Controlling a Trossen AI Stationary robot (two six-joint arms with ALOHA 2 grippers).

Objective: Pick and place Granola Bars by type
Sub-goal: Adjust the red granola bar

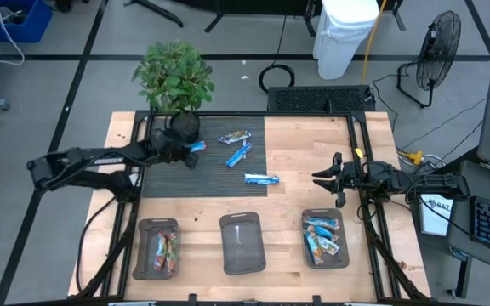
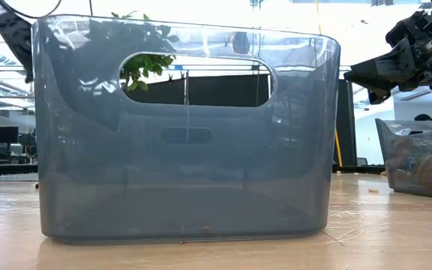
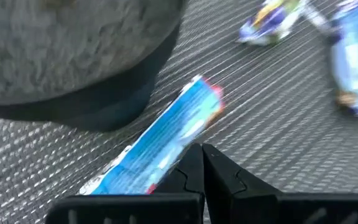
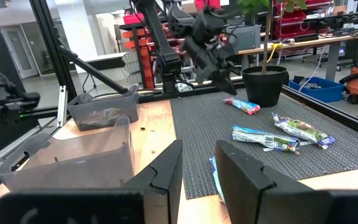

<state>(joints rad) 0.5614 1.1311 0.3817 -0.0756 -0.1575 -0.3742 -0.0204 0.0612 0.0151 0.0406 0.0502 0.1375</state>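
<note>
Granola Bars: a blue one [image 3: 160, 140] lies on the dark ribbed mat [image 1: 168, 174] beside the plant pot [image 1: 184, 126], just ahead of the left gripper [image 3: 202, 163], whose fingers are pressed together and hold nothing. Three more bars [image 1: 238, 155] lie scattered on the mat, others fill the left bin [image 1: 157, 249] and right bin [image 1: 325, 239], with the middle bin [image 1: 242, 243] between. The right gripper [image 4: 197, 163] hovers near the right bin, fingers apart.
</note>
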